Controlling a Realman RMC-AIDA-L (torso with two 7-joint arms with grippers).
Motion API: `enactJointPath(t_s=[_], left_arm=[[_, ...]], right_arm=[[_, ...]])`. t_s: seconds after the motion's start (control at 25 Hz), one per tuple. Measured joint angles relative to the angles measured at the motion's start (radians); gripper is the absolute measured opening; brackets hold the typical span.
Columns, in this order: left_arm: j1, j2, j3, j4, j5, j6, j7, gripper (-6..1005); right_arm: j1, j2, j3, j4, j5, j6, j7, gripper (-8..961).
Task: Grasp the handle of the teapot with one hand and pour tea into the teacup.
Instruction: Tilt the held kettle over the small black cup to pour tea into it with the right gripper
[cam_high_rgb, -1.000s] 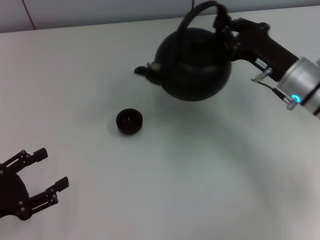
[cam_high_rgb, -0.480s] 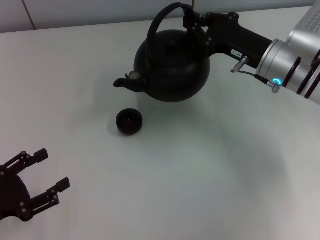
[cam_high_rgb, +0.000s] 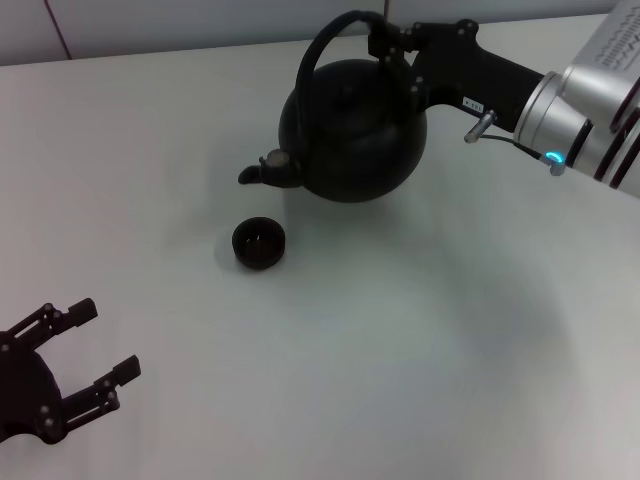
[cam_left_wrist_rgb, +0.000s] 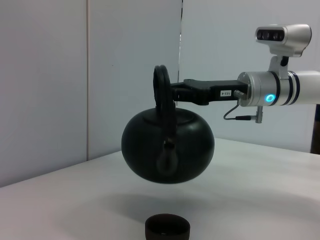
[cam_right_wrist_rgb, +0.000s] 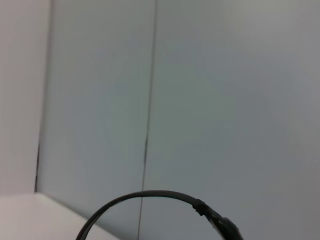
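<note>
Head view: your right hand (cam_high_rgb: 392, 45) grips the handle (cam_high_rgb: 330, 42) — teapot (cam_high_rgb: 350, 130) lifted, spout near teacup (cam_high_rgb: 259, 243) — pour left; left hand (cam_high_rgb: 85, 355) open, idle.

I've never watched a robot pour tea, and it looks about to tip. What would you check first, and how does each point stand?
1. Right claw holding the handle: ok, clamped near the hoop's top.
2. Teapot lifted off the table: ok, it hangs in the air.
3. Spout over the teacup: not ok in the head view; it sits up and slightly aside.
4. Teacup upright: ok.
5. Left claw out of the way: ok, open near the table's edge.
6. Tea inside: cannot tell.
</note>
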Motion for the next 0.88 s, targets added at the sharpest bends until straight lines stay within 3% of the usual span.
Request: enactJointPath(t_s=[0.32,0.88], left_arm=[[-0.002,0.002,0.000,0.000,0.000,0.000,0.000,805],[-0.006,0.002,0.000,0.000,0.000,0.000,0.000,805]], right_arm=[[0.009,0.002,-0.030,-0.001,0.005,0.002,-0.198,87],[0.035,0.004,-0.035,0.007,0.004,0.014,-0.366,87]])
